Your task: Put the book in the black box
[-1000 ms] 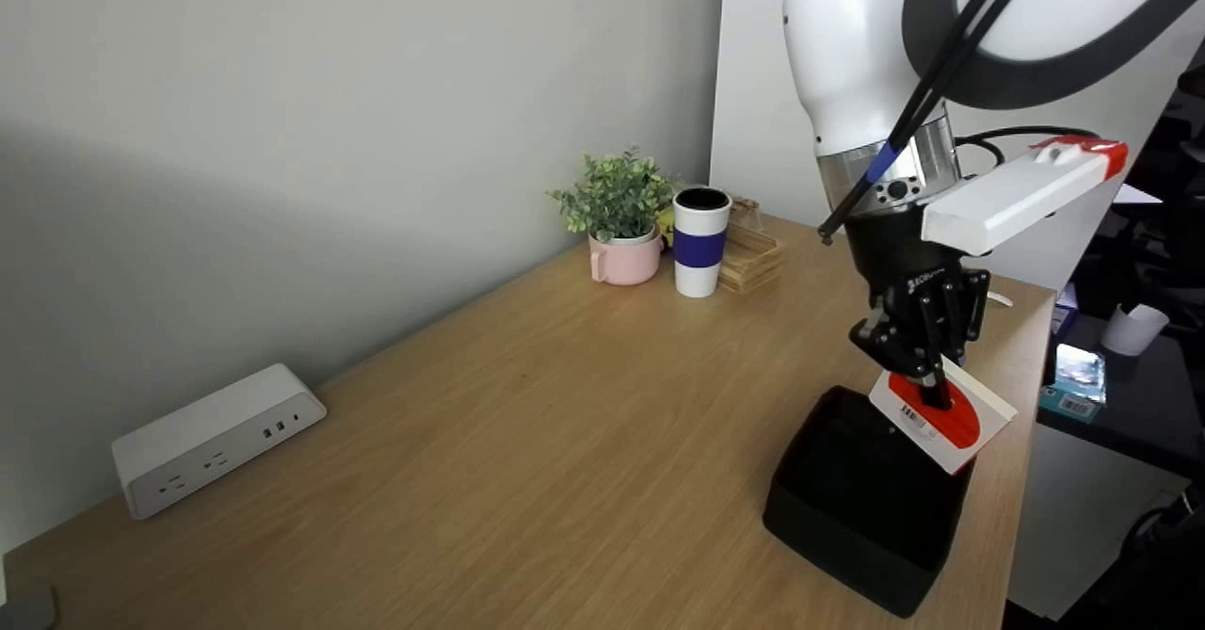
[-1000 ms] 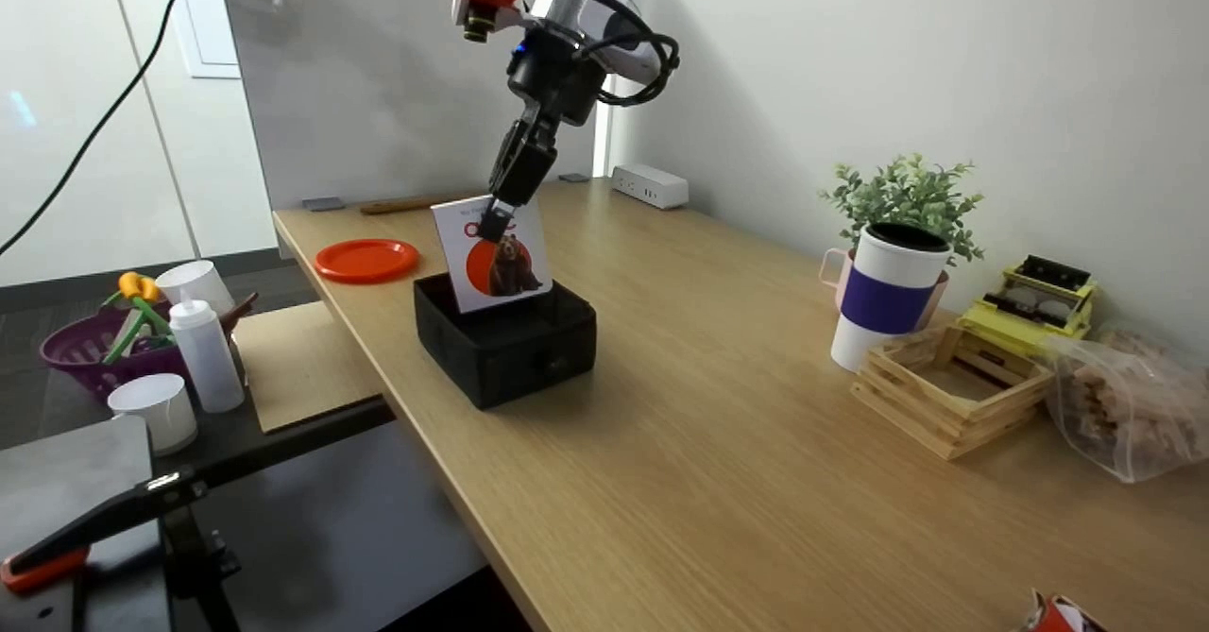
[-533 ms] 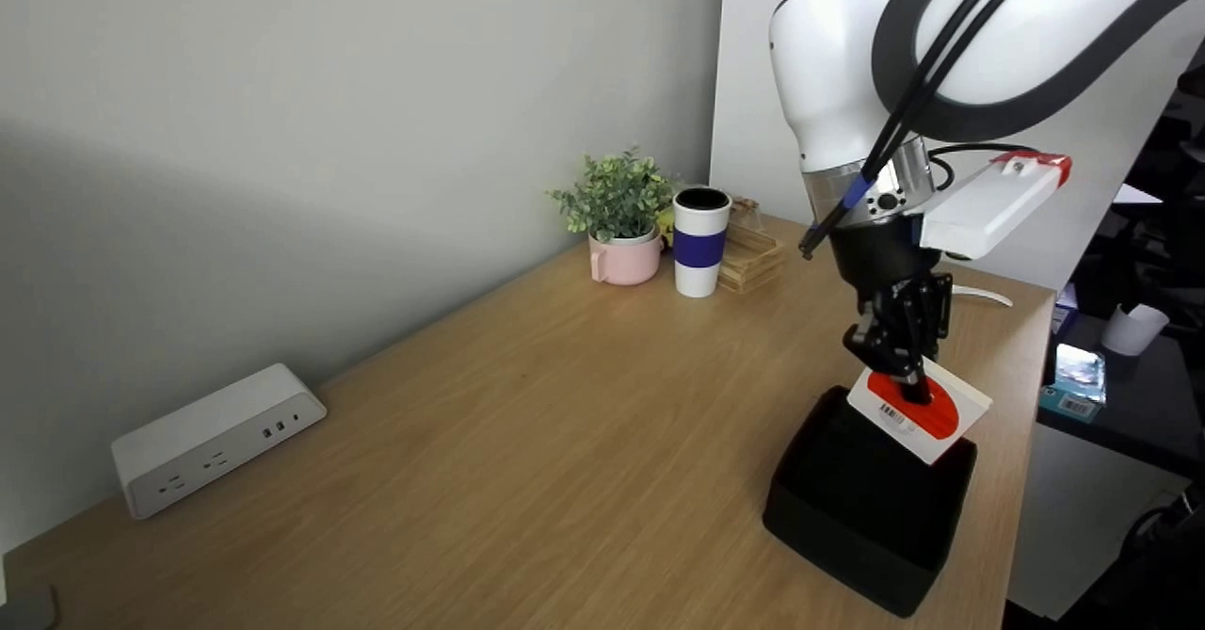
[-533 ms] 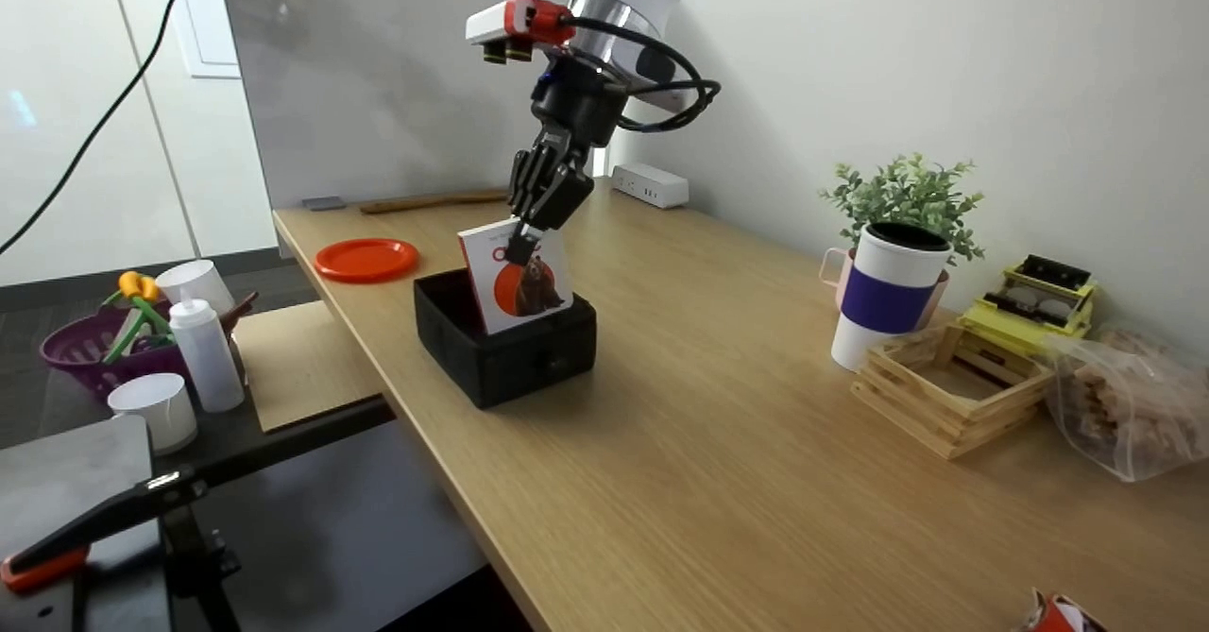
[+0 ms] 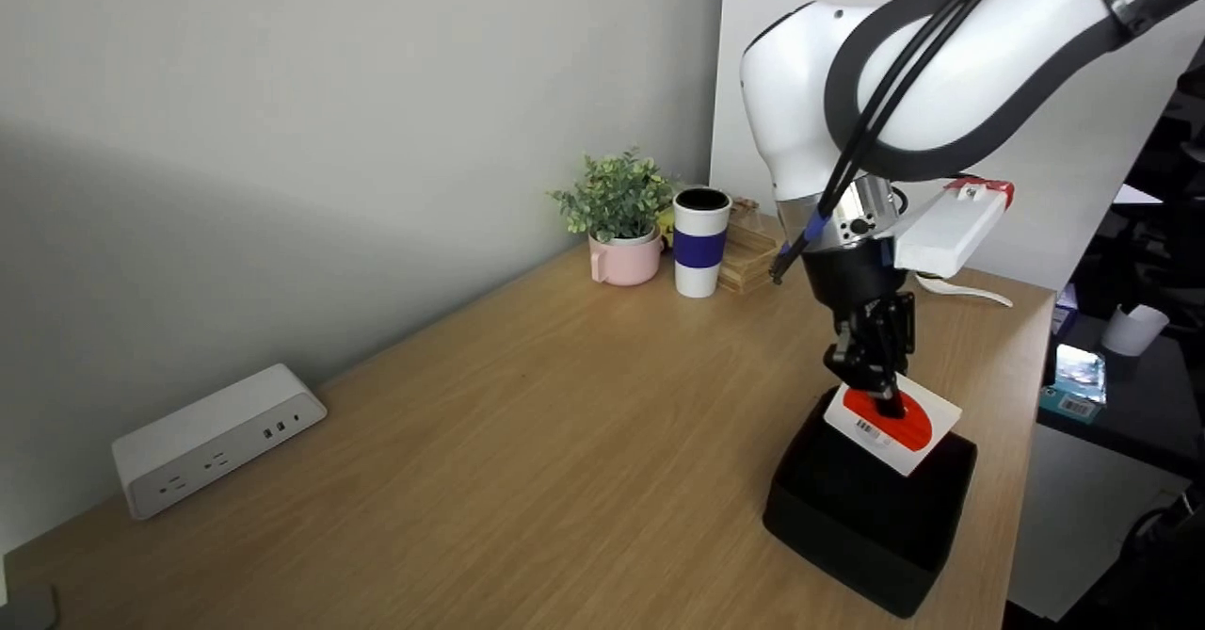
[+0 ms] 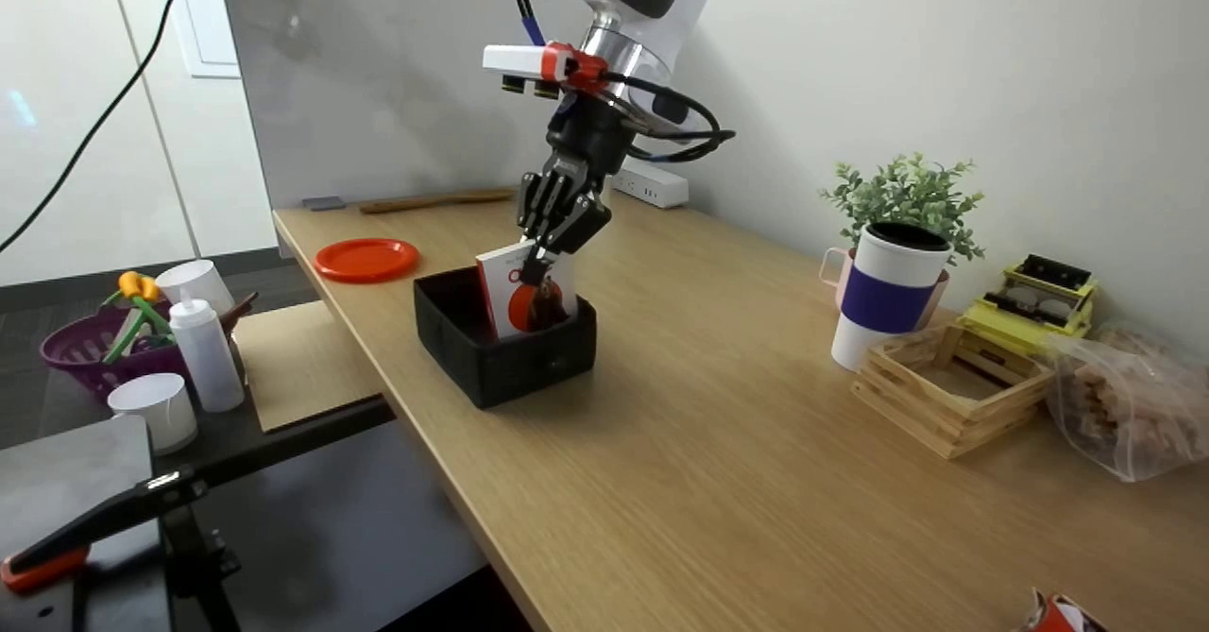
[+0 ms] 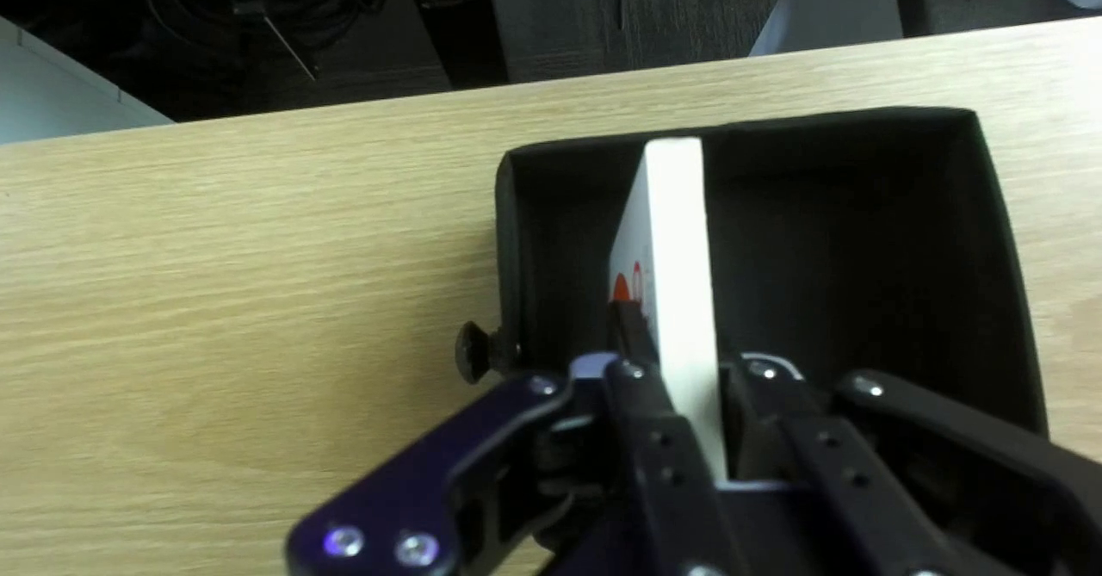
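The book (image 5: 904,428) is white with a red-orange oval and stands tilted on edge at the black box (image 5: 852,550). In an exterior view its lower part (image 6: 513,306) is hidden behind the wall of the black box (image 6: 538,367). My gripper (image 5: 890,404) is shut on the book's upper part, one finger on each cover; it also shows in an exterior view (image 6: 536,268). In the wrist view the book's white edge (image 7: 683,249) runs between the fingers (image 7: 684,361), above the dark inside of the box (image 7: 835,266). Whether the book touches the box floor is hidden.
The box stands near the table's edge (image 7: 344,115). A red plate (image 6: 366,261) lies beyond it. A white-and-blue mug (image 5: 697,234), a potted plant (image 5: 626,258) and a wooden crate (image 6: 954,391) stand by the wall. A white power strip (image 5: 221,442) lies farther off.
My gripper has moved down with the book, leftward in an exterior view and rightward in the other view of the scene. The book's lower part has sunk behind the box wall. The box stays put.
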